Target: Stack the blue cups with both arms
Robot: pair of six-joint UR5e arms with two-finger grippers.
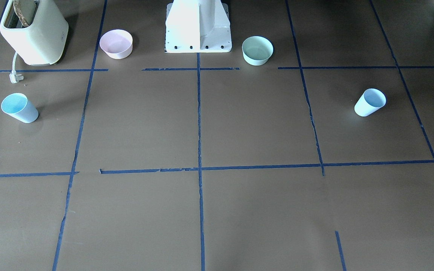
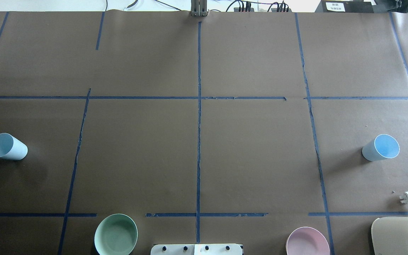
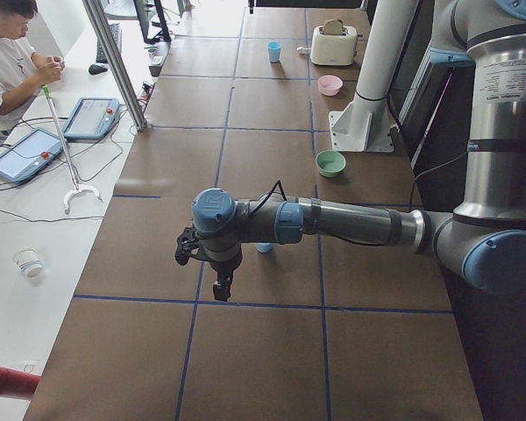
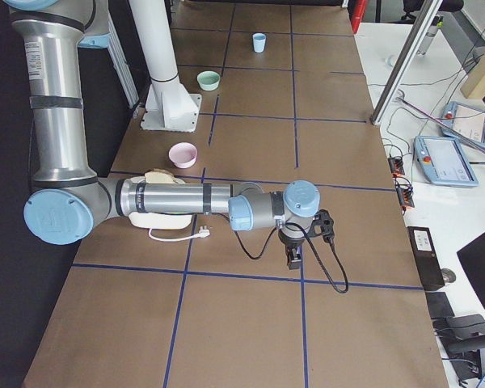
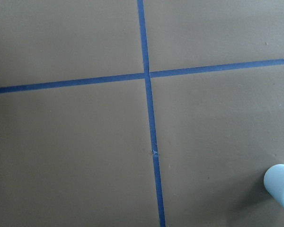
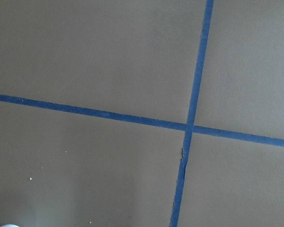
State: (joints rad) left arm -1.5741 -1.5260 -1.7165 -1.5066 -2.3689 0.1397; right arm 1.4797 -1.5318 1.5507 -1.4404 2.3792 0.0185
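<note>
Two light-blue cups stand upright, far apart, on the brown table. One cup (image 2: 7, 147) is at the robot's left end; it also shows in the front view (image 1: 369, 102) and at the left wrist view's lower right edge (image 5: 281, 187). The other cup (image 2: 380, 147) is at the right end, also in the front view (image 1: 19, 108). My left gripper (image 3: 221, 285) hangs over the table near the left cup, which the arm mostly hides. My right gripper (image 4: 293, 257) hangs over the right end. Both grippers show only in side views, so I cannot tell whether they are open or shut.
A pale green bowl (image 1: 257, 50) and a pink bowl (image 1: 116, 44) flank the white pedestal (image 1: 198, 28). A cream toaster (image 1: 34, 32) with a loose plug (image 1: 15, 77) stands near the right cup. Blue tape lines grid the table. An operator (image 3: 9, 53) sits beyond the far edge.
</note>
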